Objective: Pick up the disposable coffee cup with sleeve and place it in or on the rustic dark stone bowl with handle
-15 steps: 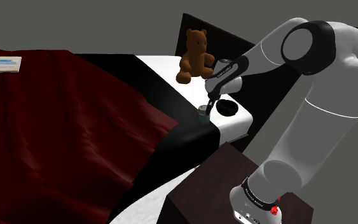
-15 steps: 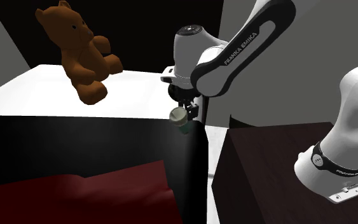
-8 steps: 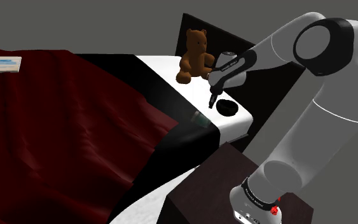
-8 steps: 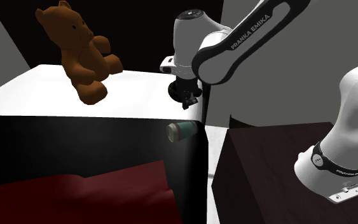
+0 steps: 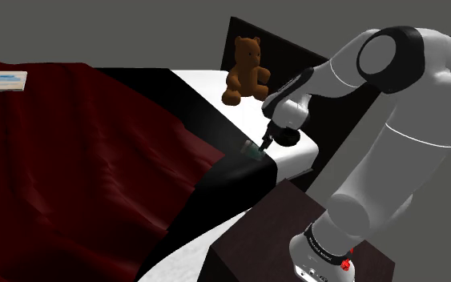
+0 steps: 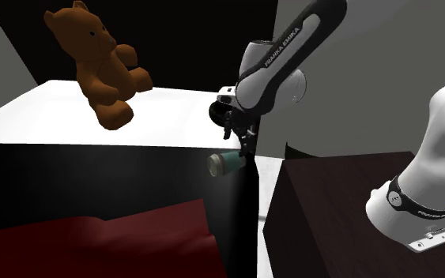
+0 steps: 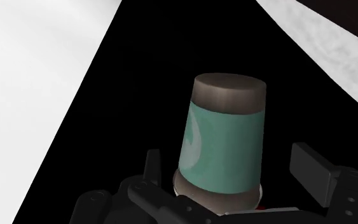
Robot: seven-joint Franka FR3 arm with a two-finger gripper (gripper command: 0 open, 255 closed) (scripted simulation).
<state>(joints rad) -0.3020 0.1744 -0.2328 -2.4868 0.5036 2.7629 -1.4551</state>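
The cup (image 7: pixel 222 137) is seen lying on its side on the black cover (image 5: pixel 215 188) of the bed, near the bowl (image 5: pixel 291 139) on the white sheet (image 5: pixel 207 88). The gripper (image 7: pixel 227 158) is spread wide. Its fingers (image 7: pixel 311 167) are positioned either side of the cup, with a gap visible at one finger.

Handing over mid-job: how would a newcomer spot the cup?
Find the white end of the bed, by the teddy bear. On the black band beside it, at the gripper, lies the cup: tipped over, the one thing with a teal sleeve.
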